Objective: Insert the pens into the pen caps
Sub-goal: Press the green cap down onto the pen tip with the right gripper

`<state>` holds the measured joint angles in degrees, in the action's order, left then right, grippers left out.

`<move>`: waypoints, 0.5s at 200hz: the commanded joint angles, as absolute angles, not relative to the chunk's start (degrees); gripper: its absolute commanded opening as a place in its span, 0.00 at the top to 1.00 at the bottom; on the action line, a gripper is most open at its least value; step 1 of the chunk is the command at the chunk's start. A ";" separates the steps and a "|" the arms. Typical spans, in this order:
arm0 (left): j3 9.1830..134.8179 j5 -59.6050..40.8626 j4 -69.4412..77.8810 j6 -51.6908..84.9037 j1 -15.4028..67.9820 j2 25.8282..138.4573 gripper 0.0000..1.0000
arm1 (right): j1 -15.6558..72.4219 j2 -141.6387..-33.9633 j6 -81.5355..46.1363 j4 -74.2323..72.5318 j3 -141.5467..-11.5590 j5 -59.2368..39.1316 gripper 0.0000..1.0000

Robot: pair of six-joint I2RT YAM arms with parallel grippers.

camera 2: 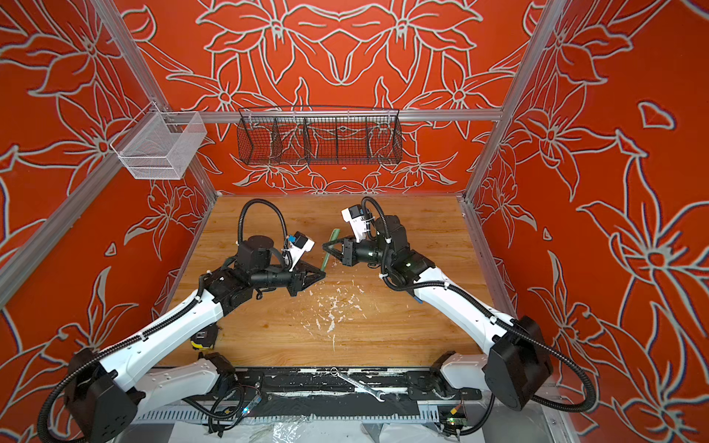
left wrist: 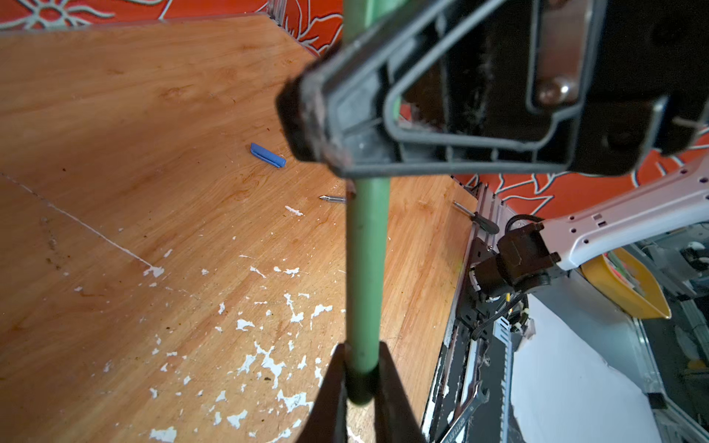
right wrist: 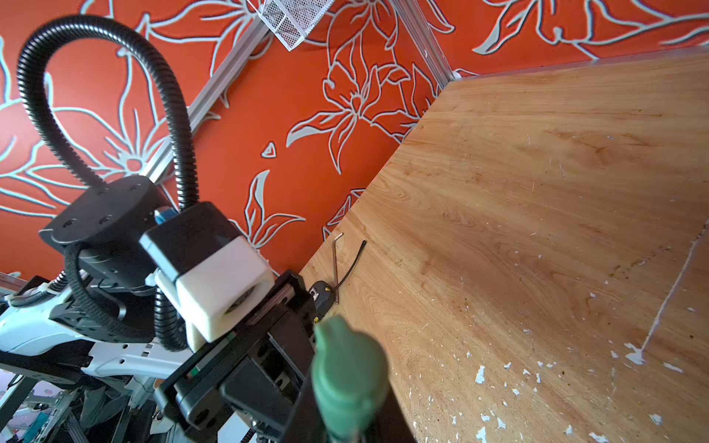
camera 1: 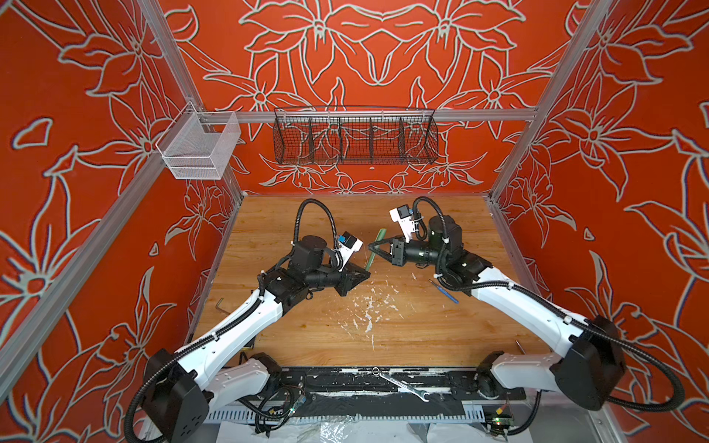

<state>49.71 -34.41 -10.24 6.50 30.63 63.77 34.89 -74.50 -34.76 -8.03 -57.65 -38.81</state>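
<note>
Both arms meet over the middle of the surface (camera 1: 345,333), far half.

My left end effector (camera 1: 367,271) is clenched on the green pen (left wrist: 366,268), gripping its lower end; both pads press the shaft. The pen is raised off the wood and tilts away from me, towards the back wall.

My right end effector (camera 1: 370,247) is clenched on the green cap (right wrist: 347,376) at the pen's upper end. Cap and shaft sit in one line. I cannot tell how far the pen sits inside the cap.

The blue pen (camera 1: 444,292) lies flat under my right forearm, well apart from the pair. The blue cap (left wrist: 267,155) lies alone on bare wood.

A hex key (right wrist: 336,264) rests by the left edge, and a wrench (camera 1: 403,385) on the black front rail.
</note>
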 commanded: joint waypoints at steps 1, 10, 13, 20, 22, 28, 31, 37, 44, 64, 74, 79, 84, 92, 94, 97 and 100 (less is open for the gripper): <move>50.91 -34.80 -8.31 6.48 30.50 63.95 0.99 | 34.72 -74.85 -34.32 -9.34 -56.71 -39.02 1.00; 50.69 -34.08 -8.19 6.76 30.50 63.84 1.00 | 34.72 -74.54 -33.77 -8.70 -56.69 -38.37 1.00; 50.63 -33.88 -8.18 6.77 30.42 63.81 1.00 | 34.72 -74.41 -33.61 -8.48 -56.69 -38.16 1.00; 50.41 -33.44 -8.01 6.85 30.37 63.81 1.00 | 34.77 -74.10 -33.27 -7.99 -56.66 -37.75 1.00; 50.31 -33.36 -7.94 6.92 30.33 63.74 1.00 | 34.73 -73.96 -33.12 -7.84 -56.68 -37.61 0.97; 50.11 -33.10 -7.63 7.05 30.28 63.80 1.00 | 34.74 -73.68 -32.89 -7.18 -56.76 -37.13 0.88; 49.93 -32.99 -7.44 7.15 30.22 63.80 1.00 | 34.72 -73.54 -32.69 -6.81 -56.77 -36.95 0.85; 49.79 -32.81 -7.03 7.36 30.19 63.76 1.00 | 34.72 -73.21 -32.30 -6.07 -56.78 -36.55 0.82; 49.53 -32.78 -6.53 7.60 30.15 63.80 1.00 | 34.72 -72.80 -32.09 -5.55 -56.74 -36.39 0.78; 49.00 -32.78 -4.93 8.06 30.06 64.06 1.00 | 34.72 -71.19 -31.93 -3.76 -55.74 -35.53 0.63; 48.86 -32.78 -4.28 8.16 29.98 64.47 1.00 | 34.74 -70.13 -32.21 -3.58 -54.57 -34.78 0.56; 48.87 -32.86 -4.10 8.17 29.97 64.71 1.00 | 34.72 -69.51 -32.54 -3.69 -53.90 -34.37 0.53; 48.91 -32.99 -4.03 8.09 29.97 64.99 1.00 | 34.74 -68.90 -32.73 -3.65 -53.28 -34.01 0.50; 49.04 -33.37 -3.87 8.00 30.01 65.47 1.00 | 34.72 -67.85 -32.58 -3.25 -52.64 -33.52 0.48; 49.06 -33.39 -3.89 8.00 29.98 65.52 1.00 | 34.72 -67.59 -32.40 -2.97 -52.58 -33.39 0.47; 49.13 -33.46 -3.74 8.00 29.97 65.74 1.00 | 34.73 -67.06 -32.19 -2.54 -52.56 -33.13 0.46; 49.15 -33.62 -3.64 8.00 29.97 65.91 1.00 | 34.67 -66.58 -31.96 -1.94 -52.43 -32.75 0.46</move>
